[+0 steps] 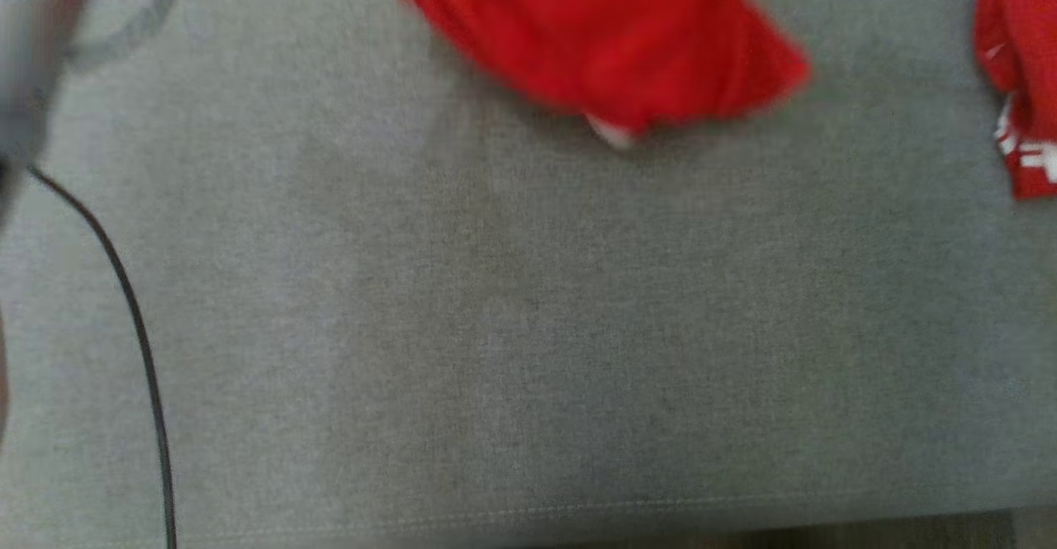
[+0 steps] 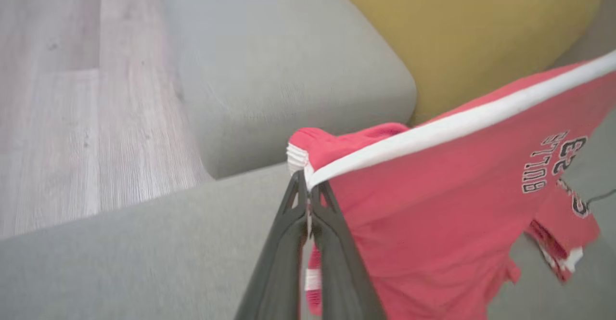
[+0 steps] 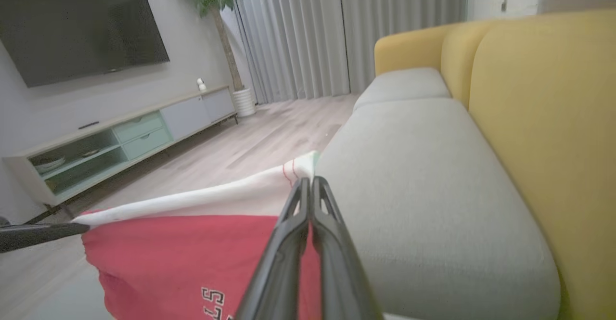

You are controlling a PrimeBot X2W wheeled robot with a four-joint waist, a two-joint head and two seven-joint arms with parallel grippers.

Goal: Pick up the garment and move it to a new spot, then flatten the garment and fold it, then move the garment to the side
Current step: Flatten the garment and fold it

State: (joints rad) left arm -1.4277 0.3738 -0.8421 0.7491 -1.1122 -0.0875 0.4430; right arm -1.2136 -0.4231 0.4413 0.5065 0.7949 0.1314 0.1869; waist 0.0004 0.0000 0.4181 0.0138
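Observation:
The garment (image 2: 433, 204) is a red shirt with a white band and dark lettering. It hangs in the air, stretched between both grippers above the grey sofa seat (image 1: 528, 326). In the left wrist view my left gripper (image 2: 308, 181) is shut on a corner of the white band. In the right wrist view my right gripper (image 3: 312, 184) is shut on the band's other end, and the garment (image 3: 192, 257) sags to the left toward a dark finger (image 3: 33, 236) of the other arm. The head view shows blurred red garment cloth (image 1: 603, 37) at the top.
More red cloth with white marks (image 1: 1024, 78) lies at the head view's right edge; I cannot tell if it is the same piece. A pale forearm (image 1: 33, 54) and a black cable (image 1: 124, 301) are at the left. Yellow back cushions (image 3: 544, 132), wood floor (image 2: 72, 94).

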